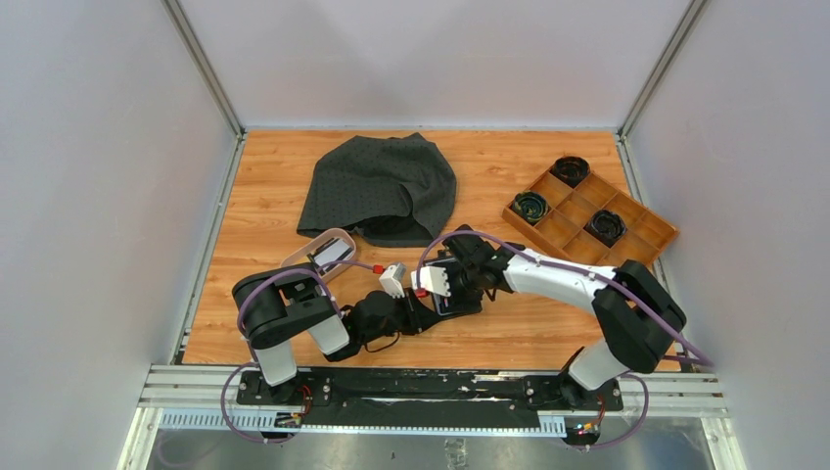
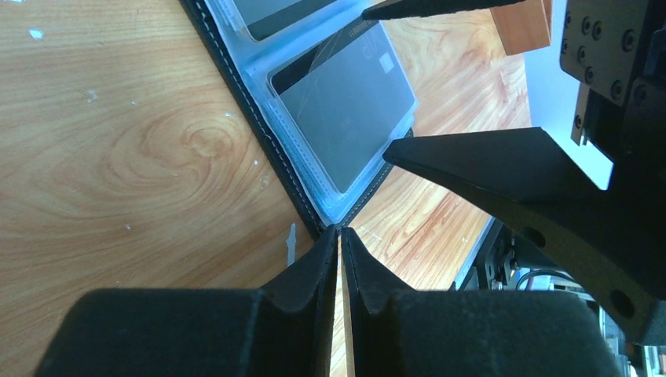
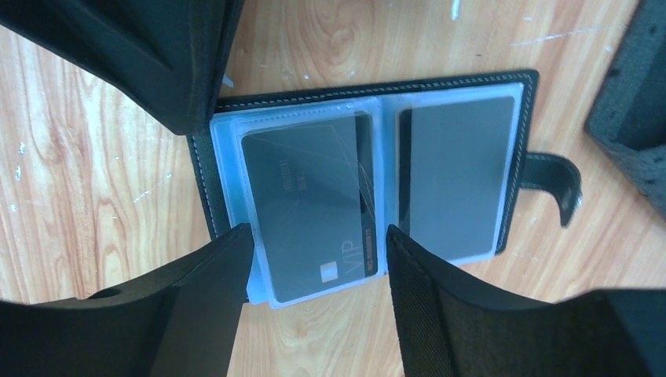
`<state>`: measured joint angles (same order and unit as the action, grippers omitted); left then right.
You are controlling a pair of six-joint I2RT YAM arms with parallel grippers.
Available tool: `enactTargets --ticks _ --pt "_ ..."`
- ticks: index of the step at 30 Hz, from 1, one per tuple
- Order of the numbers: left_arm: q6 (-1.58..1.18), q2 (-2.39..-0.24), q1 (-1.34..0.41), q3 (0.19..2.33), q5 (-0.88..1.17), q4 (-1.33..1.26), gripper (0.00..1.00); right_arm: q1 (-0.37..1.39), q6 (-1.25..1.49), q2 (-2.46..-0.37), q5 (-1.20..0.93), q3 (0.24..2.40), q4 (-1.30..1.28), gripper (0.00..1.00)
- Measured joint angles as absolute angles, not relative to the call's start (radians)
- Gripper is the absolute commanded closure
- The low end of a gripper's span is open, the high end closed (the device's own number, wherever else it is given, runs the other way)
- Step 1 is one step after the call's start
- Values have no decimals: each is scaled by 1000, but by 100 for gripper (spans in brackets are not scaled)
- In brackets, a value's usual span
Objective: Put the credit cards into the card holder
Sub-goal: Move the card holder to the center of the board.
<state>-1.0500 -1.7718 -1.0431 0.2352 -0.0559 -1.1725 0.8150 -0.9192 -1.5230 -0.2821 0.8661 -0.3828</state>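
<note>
The black card holder lies open on the wooden table, its greyish-blue pockets facing up. A grey credit card marked VIP sits in the left pocket and another grey card in the right one. My right gripper stands open just above, with a finger on either side of the VIP card's near end. In the left wrist view my left gripper is shut to a thin slit, its tips at the near corner of the card holder. More cards lie in a pink dish.
The pink oval dish stands just beyond the left arm. A dark cloth lies heaped at the back middle. A wooden compartment tray with black round items is at the back right. The holder's snap strap sticks out sideways.
</note>
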Motion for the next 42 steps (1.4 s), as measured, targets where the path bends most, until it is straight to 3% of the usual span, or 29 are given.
enactTargets --ticks 16,42 --pt "-1050 -1772 -1043 229 -56 -1180 88 812 -849 -1421 -192 877 -334 40" --pt "-1050 -1772 -1043 213 -56 -1198 88 778 -839 -1676 -189 1150 -390 33"
